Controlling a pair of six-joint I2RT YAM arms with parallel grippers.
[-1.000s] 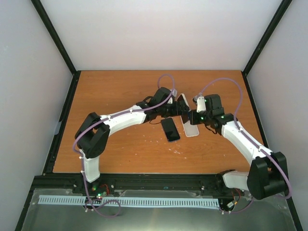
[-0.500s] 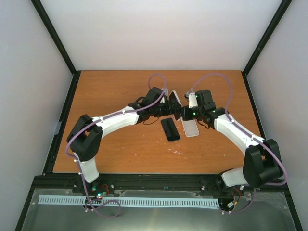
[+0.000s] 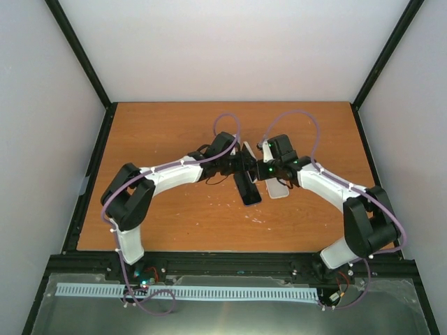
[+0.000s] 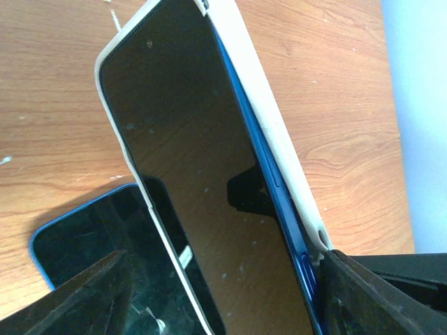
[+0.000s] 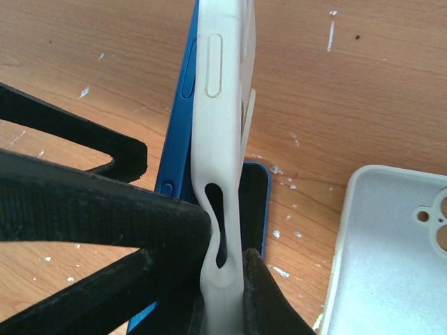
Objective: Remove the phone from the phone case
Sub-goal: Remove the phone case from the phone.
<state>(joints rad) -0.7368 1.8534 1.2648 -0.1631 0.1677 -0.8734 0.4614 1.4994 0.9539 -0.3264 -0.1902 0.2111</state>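
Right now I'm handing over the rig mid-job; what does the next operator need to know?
Right gripper: shut on the white case at its edge, holding it raised.
Left gripper: open, fingers either side of the blue phone, not clamped.
Done: one long edge of the phone peeled out of the case.
On the table: a second phone and an empty case lie flat.
Left: grip the phone, pull it free.

bright even light, soft shadows on the table (image 3: 174,223), reflections on the phone (image 4: 202,174) screen, near fingers (image 4: 77,293) blurred
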